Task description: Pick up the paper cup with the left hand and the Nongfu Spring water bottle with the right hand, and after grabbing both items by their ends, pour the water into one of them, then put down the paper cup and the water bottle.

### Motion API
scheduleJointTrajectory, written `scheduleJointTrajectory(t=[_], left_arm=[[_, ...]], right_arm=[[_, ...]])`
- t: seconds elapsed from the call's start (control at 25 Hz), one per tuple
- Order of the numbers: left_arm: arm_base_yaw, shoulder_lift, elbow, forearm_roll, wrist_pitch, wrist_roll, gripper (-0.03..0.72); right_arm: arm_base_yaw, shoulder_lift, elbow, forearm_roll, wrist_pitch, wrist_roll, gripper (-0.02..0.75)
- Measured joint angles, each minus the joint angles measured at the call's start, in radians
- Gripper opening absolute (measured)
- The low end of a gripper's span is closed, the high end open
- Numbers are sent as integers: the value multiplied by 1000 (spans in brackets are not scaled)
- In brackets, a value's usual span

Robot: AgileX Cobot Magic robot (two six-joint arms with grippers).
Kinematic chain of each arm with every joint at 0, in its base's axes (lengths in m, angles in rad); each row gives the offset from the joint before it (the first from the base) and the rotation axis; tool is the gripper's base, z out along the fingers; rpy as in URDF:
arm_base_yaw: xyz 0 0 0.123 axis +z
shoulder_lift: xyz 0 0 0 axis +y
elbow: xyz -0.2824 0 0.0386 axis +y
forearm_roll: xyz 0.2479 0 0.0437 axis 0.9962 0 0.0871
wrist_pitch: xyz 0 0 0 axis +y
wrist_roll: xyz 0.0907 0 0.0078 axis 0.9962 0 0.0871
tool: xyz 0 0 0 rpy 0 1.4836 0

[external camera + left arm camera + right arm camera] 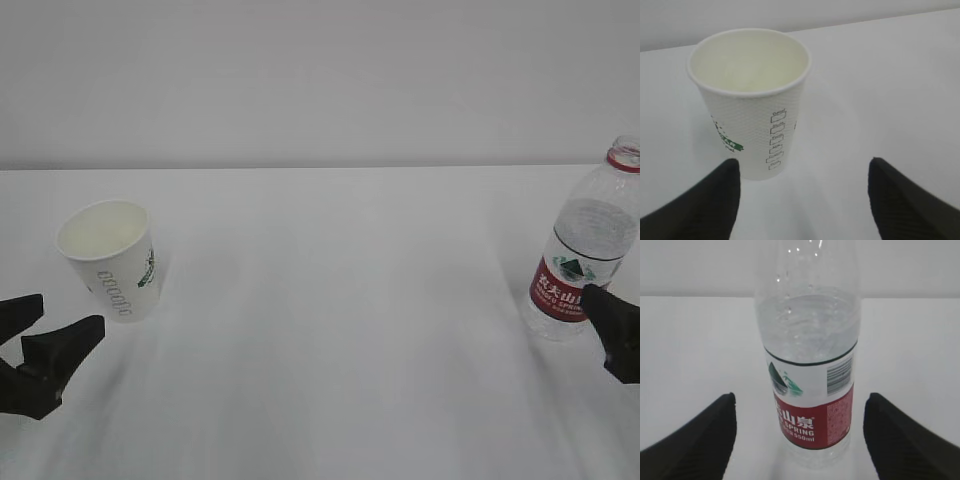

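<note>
On the white table [330, 330], the left hand [50, 335] gapes wide just short of the upright paper cup [112, 258] at far left, holding nothing, while the right hand [800, 440] spreads equally wide just short of the standing Nongfu Spring water bottle [585, 250] at far right, fingers [700, 440] clear of it.

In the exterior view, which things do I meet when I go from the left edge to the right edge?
left tool → paper cup → bare stretch of table → water bottle → right tool, which partly overlaps the bottle's lower right side.
</note>
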Motion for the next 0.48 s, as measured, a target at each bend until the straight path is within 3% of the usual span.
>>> scheduleJointTrajectory(t=[0.48], left_arm=[[0, 0, -1, -24, 0, 0, 596]], right_arm=[[0, 166, -86, 11, -5, -15, 609]])
